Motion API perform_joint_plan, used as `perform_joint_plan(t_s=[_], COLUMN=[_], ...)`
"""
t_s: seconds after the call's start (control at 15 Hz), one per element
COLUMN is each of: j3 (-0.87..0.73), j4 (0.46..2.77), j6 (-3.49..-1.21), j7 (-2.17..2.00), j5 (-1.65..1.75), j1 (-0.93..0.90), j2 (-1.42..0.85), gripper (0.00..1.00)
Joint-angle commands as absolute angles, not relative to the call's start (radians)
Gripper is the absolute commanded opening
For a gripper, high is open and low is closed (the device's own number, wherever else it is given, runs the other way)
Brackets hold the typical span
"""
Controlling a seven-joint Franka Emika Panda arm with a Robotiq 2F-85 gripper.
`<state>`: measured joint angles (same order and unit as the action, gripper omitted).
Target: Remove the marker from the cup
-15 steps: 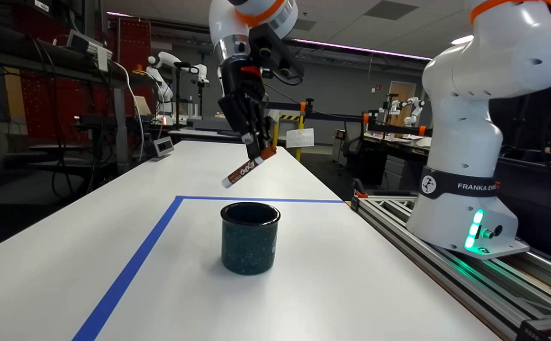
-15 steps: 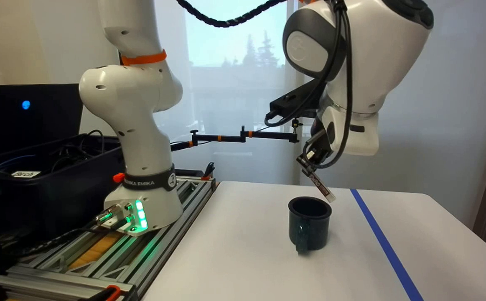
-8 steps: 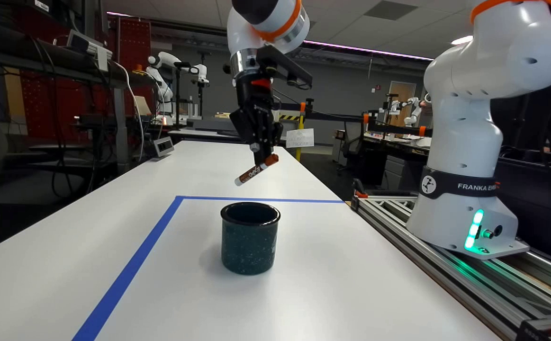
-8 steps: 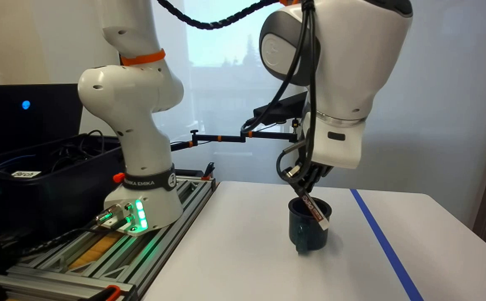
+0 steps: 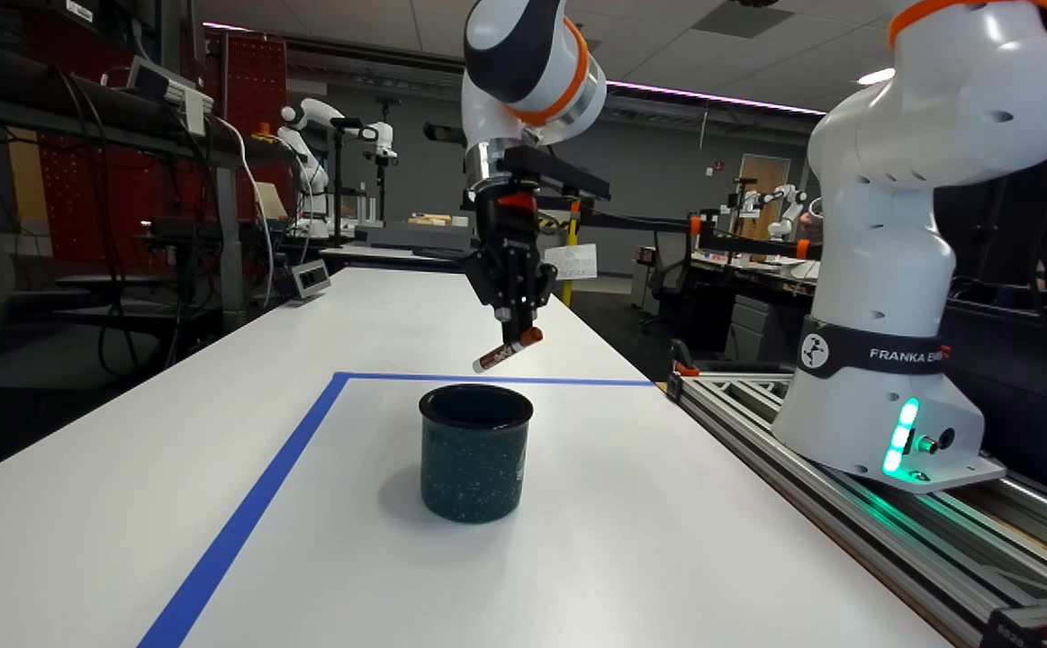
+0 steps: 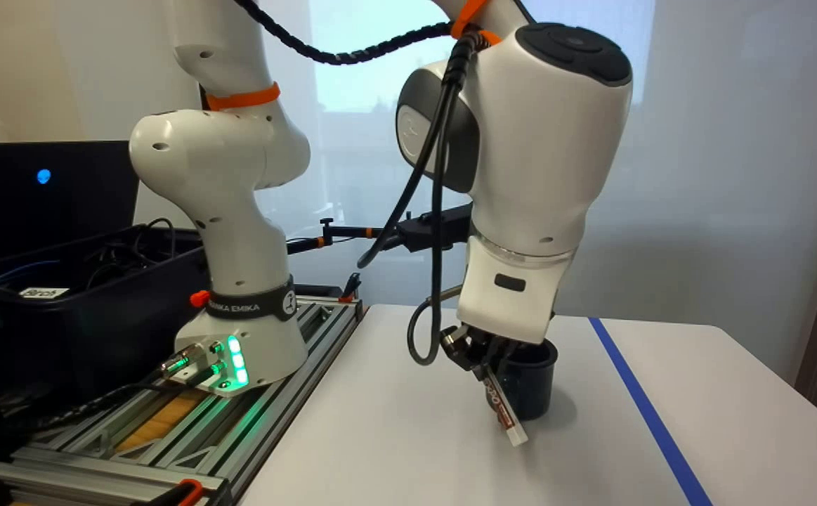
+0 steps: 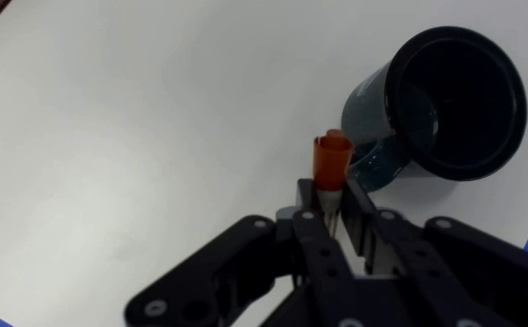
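Observation:
The marker, reddish-brown with an orange cap and a white end, is held tilted in the air in both exterior views (image 5: 505,352) (image 6: 503,411). My gripper (image 5: 516,329) is shut on it near the orange end, which also shows in the wrist view (image 7: 332,163) between the fingertips (image 7: 329,194). The dark teal cup (image 5: 473,468) stands upright on the table, and its inside looks empty in the wrist view (image 7: 366,109). The marker is outside the cup, on its handle side. In an exterior view the gripper and marker partly cover the cup (image 6: 534,386).
The white table (image 5: 325,540) carries blue tape lines (image 5: 253,504) (image 6: 650,414). A metal rail (image 5: 811,477) with my own white arm's base (image 5: 879,405) runs along the table edge. A black bin (image 6: 85,337) stands behind the rail.
My gripper has moved down with the marker in it, from above and behind the cup to its handle side. The cup has not moved. The grip stays shut.

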<state>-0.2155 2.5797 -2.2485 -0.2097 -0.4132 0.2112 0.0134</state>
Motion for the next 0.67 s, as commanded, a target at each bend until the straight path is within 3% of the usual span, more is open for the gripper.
perform_joint_plan(t_s=[0.0,0.6], j3=[-0.214,-0.184], j4=[2.61,2.61], j6=[-2.33,-2.428], j7=[-0.2,-0.152], j5=[-0.418,-0.45], j1=[0.211,0.205], j2=[-0.021,-0.17], gripper=[0.05,0.05])
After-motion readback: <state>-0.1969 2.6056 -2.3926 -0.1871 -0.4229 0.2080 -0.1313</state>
